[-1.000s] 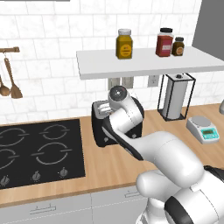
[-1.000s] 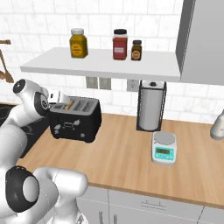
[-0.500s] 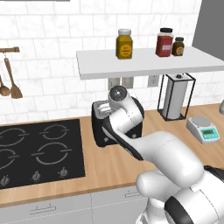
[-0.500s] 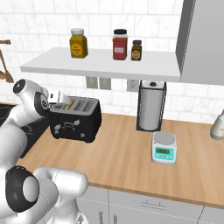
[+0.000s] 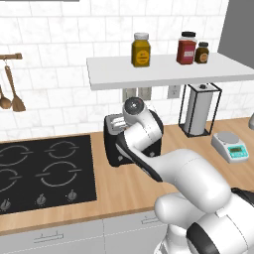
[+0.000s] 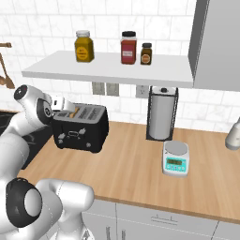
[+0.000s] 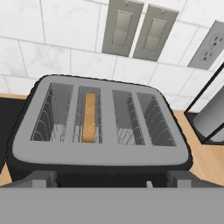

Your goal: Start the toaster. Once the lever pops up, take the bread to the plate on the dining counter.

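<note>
My fingers point(image 7: 112, 183) are spread wide above the toaster's point(image 7: 100, 155) front edge; the bread point(image 7: 89, 117) sits ahead in its second slot.

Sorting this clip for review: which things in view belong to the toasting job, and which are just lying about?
Belongs to the job:
toaster
bread, in the second slot from the left in the hand view
gripper, open, above the toaster

Lying about:
three jars on the shelf
paper towel holder
kitchen scale
stove
wooden spoons
</note>
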Available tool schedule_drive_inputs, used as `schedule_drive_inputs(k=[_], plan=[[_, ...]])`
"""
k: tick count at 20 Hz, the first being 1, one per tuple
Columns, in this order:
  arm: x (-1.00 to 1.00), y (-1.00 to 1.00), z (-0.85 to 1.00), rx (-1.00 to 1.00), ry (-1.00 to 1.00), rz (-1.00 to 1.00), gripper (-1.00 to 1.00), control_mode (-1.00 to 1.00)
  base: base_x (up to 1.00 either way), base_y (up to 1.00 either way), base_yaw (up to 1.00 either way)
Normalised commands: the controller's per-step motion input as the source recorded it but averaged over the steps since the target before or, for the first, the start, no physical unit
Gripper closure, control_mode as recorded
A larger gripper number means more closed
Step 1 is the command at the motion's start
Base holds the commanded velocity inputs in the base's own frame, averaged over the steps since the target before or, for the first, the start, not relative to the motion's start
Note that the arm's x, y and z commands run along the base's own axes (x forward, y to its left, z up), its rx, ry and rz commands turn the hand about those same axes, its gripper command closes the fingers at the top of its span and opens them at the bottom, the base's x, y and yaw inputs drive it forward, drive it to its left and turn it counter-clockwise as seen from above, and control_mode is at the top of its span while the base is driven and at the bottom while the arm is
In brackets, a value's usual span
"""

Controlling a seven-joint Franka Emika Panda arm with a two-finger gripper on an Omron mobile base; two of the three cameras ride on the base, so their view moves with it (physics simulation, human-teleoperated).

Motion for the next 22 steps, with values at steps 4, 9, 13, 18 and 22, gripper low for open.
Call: schedule_drive_inputs(k=[4, 9, 13, 18, 22], plan=[[0.00, 0.00, 0.00, 0.00, 0.00, 0.00, -1.00, -1.00, 0.00, 0.00, 0.00], [0.00, 0.00, 0.00, 0.00, 0.00, 0.00, -1.00, -1.00, 0.00, 0.00, 0.00], [0.00, 0.00, 0.00, 0.00, 0.00, 0.00, -1.00, -1.00, 0.00, 0.00, 0.00], [0.00, 0.00, 0.00, 0.00, 0.00, 0.00, -1.00, -1.00, 0.00, 0.00, 0.00], [0.00, 0.00, 0.00, 0.00, 0.00, 0.00, -1.00, -1.00, 0.00, 0.00, 0.00]])
